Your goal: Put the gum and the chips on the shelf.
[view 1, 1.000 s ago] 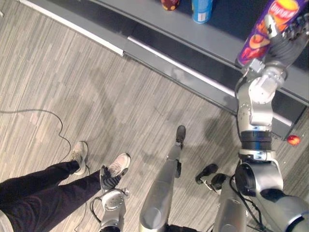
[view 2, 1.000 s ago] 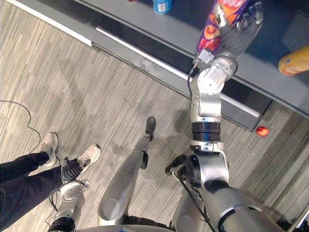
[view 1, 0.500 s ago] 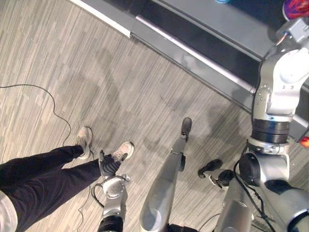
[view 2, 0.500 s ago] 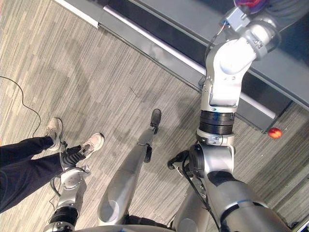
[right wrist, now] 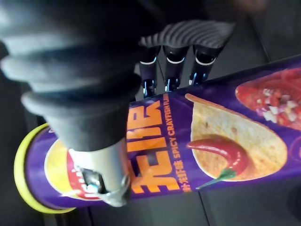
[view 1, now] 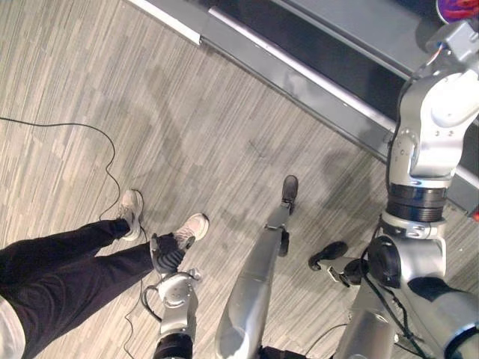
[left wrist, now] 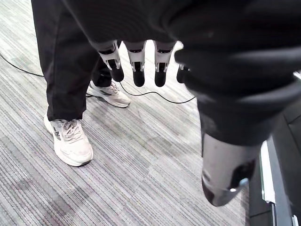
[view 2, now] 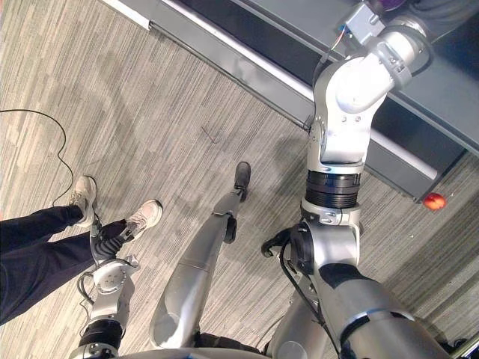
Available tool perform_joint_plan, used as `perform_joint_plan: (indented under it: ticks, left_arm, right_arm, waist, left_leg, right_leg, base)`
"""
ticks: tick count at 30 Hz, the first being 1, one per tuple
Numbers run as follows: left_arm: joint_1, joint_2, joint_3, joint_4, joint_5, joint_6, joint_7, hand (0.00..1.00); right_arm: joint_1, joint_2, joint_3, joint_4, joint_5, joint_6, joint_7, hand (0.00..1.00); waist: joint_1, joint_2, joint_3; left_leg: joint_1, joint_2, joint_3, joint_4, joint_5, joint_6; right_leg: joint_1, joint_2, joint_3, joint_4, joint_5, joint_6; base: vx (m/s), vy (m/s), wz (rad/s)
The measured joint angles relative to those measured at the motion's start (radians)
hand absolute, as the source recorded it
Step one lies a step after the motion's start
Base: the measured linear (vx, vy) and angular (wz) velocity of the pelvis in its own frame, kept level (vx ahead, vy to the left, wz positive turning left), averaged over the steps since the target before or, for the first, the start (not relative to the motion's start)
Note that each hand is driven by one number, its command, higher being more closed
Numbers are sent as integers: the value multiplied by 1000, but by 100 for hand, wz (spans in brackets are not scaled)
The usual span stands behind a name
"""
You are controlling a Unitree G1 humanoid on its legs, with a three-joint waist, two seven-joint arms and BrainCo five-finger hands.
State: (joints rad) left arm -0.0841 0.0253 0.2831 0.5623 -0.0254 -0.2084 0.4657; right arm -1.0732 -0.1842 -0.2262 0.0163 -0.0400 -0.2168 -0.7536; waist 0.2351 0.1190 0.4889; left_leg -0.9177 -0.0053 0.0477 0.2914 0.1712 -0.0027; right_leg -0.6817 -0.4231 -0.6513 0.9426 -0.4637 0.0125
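Your right hand (right wrist: 170,70) grips the purple chips tube with yellow lid (right wrist: 211,141); stand it upright, well back on the grey shelf (view 1: 352,28), before letting go; your left hand (left wrist: 137,66) hangs slack.

My left hand (view 1: 166,254) hangs loose, just beside a person's legs (view 1: 67,277) and shoes (view 1: 191,226), so it's tight on that side. The floor (view 1: 187,112) from there to the shelf (view 1: 299,78) base is open. On my right, a small red ball (view 2: 433,201) lies near the shelf foot.
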Motion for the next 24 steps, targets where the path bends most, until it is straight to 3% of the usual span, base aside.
perform_joint_plan:
  ticks: [16, 24]
  left_arm:
    - [0, -5, 0, 1, -1, -7, 1, 0]
    - [9, -28, -3, -41, -1, -25, 1, 0]
  right_arm:
    - [1, -7, -1, 122, -28, 8, -1, 100]
    - [-1, -84, -2, 201, -55, 21, -8, 100]
  waist:
    - [12, -2, -2]
    - [4, -2, -2]
  left_leg:
    - [-49, 12, 36, 27, -9, 8]
    - [-73, 2, 24, 44, -9, 8]
  right_leg:
    - [-49, -21, 1, 34, 0, 0]
    - [-68, -29, 4, 59, 0, 0]
  base:
    - [-40, -54, 1]
    - [-58, -50, 6]
